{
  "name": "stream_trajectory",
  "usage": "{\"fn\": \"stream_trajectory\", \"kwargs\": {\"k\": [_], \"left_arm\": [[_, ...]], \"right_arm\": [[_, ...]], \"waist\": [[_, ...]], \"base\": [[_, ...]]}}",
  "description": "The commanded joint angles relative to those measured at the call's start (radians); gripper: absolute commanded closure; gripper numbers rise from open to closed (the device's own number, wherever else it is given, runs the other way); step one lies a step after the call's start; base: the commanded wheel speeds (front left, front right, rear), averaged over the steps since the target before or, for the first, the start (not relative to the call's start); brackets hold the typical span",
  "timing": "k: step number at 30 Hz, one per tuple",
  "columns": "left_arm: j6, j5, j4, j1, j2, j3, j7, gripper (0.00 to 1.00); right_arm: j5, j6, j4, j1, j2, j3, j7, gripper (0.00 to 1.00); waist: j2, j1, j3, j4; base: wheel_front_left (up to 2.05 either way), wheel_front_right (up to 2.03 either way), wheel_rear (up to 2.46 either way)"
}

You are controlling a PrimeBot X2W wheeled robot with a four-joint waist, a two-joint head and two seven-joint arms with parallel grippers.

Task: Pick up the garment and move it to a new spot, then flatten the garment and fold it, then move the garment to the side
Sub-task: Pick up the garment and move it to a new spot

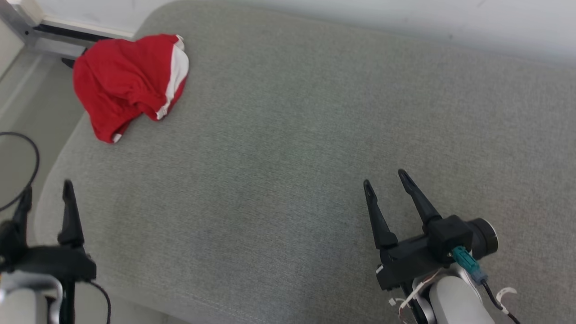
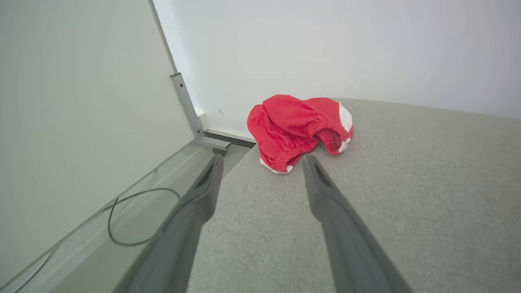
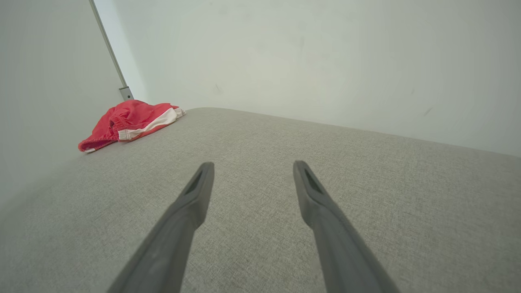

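Note:
A crumpled red garment [image 1: 128,83] with white trim lies in a heap at the far left corner of the grey cushioned surface [image 1: 315,135]. It also appears in the left wrist view as the garment [image 2: 299,128], just beyond my fingertips, and in the right wrist view as the garment [image 3: 130,122], far off to the left. My left gripper [image 1: 47,191] hovers open at the surface's left edge, well short of the heap, with nothing between its fingers. Open and empty too, my right gripper [image 1: 384,177] hangs over the near right part of the surface.
A white wall [image 1: 405,18] runs along the far side of the surface. Left of the surface the floor [image 1: 18,112] drops away, with a black cable [image 1: 31,153] looped on it and a metal frame foot [image 1: 54,42] by the corner.

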State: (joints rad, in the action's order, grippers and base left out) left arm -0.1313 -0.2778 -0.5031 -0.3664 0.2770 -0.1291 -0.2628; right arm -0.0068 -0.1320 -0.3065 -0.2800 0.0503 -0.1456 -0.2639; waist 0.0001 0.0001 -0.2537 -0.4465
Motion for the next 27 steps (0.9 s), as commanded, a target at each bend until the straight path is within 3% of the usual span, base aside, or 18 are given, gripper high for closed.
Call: {"fn": "stream_trajectory", "kwargs": {"k": [1, 7, 15, 27], "left_arm": [[0.002, -0.021, -0.015, -0.04, 0.018, 0.023, -0.003, 0.0], [0.002, -0.092, -0.107, -0.208, 0.137, 0.136, -0.003, 0.0], [0.002, -0.184, -0.261, -0.379, 0.233, 0.279, -0.003, 0.0], [0.002, -0.455, -0.448, -0.527, 0.291, 0.455, 0.028, 0.0]], "right_arm": [[-0.008, 0.003, 0.008, -0.019, 0.001, -0.006, 0.0, 0.0], [-0.041, 0.003, 0.024, -0.066, 0.014, -0.026, 0.0, 0.0], [-0.058, 0.003, 0.069, -0.089, 0.031, -0.038, 0.018, 0.0], [-0.083, 0.003, 0.225, -0.099, 0.051, -0.074, 0.085, 0.0]], "waist": [[-0.0001, -0.0001, -0.062, 0.049], [-0.0001, -0.0001, -0.134, 0.093], [-0.0001, -0.0001, -0.201, 0.134], [-0.0001, -0.0001, -0.286, 0.202]], "base": [[0.0, 0.0, 0.0], [0.0, 0.0, 0.0], [0.0, 0.0, 0.0], [0.0, 0.0, 0.0]]}}
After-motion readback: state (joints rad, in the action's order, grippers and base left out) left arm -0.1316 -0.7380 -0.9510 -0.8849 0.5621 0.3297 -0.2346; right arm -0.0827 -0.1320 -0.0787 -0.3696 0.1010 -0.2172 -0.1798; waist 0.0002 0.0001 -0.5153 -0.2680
